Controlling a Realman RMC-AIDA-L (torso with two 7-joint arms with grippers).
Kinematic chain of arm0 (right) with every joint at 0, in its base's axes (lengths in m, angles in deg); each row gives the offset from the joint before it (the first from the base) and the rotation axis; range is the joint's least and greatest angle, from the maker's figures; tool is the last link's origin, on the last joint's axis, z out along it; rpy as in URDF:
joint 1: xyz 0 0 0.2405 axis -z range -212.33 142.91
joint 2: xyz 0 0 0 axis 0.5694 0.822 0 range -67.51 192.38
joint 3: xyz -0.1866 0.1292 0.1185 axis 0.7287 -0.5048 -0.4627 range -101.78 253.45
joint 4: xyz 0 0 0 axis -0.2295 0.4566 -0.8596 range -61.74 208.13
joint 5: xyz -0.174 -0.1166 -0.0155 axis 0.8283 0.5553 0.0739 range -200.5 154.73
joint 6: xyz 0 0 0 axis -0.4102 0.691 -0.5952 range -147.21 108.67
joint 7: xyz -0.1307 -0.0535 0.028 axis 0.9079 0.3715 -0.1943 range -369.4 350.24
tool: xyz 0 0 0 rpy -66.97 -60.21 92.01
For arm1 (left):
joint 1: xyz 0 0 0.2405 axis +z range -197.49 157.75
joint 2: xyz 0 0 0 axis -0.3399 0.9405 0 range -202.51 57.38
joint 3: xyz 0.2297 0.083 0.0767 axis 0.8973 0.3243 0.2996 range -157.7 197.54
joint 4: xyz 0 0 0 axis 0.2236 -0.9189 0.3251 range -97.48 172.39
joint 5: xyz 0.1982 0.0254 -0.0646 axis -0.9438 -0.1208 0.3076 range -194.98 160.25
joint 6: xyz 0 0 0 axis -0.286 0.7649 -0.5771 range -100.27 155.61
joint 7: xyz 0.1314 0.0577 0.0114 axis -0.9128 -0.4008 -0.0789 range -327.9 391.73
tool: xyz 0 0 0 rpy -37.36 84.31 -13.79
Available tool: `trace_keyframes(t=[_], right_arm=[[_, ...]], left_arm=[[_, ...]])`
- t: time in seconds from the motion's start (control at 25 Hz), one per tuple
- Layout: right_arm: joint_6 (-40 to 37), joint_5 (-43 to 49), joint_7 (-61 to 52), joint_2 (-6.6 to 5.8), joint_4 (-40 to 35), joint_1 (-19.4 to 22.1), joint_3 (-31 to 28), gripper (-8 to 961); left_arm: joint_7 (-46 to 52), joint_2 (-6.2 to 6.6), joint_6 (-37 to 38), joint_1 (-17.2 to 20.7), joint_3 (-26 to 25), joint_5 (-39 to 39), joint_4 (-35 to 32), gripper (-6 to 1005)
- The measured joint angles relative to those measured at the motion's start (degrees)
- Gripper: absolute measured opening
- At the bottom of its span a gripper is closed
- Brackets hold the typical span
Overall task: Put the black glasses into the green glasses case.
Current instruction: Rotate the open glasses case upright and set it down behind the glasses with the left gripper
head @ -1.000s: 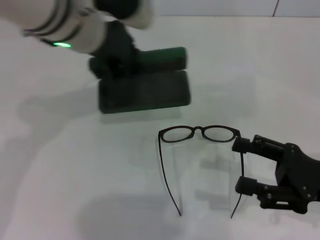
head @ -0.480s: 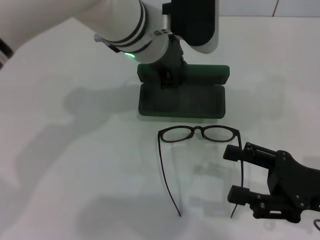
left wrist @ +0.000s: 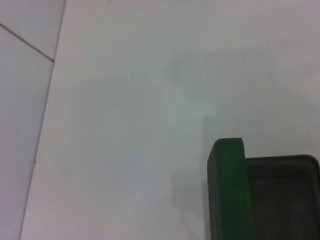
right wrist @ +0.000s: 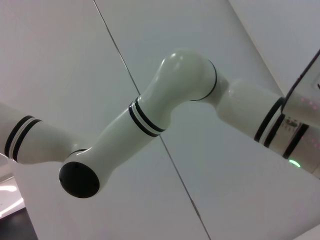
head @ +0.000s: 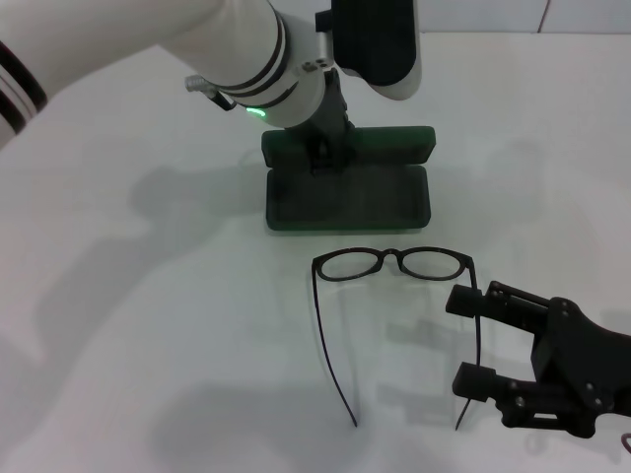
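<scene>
The right end effector (head: 476,338), fingers spread wide, hovers above a temple of the black glasses (head: 392,264); the left end effector (head: 325,148) grips the open green glasses case (head: 347,197).

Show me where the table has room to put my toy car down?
The white table is bare left of the thin black-framed glasses and the open dark green case. It's crowded by the case, under the left gripper, and where the right gripper hovers above a glasses arm.

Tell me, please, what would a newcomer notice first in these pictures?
The black glasses lie unfolded at mid-table, one temple beneath the open fingers of the right gripper. Behind them the green glasses case lies open, with the left gripper at its hinge.
</scene>
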Motion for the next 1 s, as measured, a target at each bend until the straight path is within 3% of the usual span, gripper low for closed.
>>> trace_keyframes(t=[1.0], right_arm=[[0.0, -0.3, 0.2, -0.36, 0.0, 0.2, -0.1, 839]], left_arm=[[1.7, -0.04, -2.0, -0.5, 4.4, -0.9, 0.0, 284]])
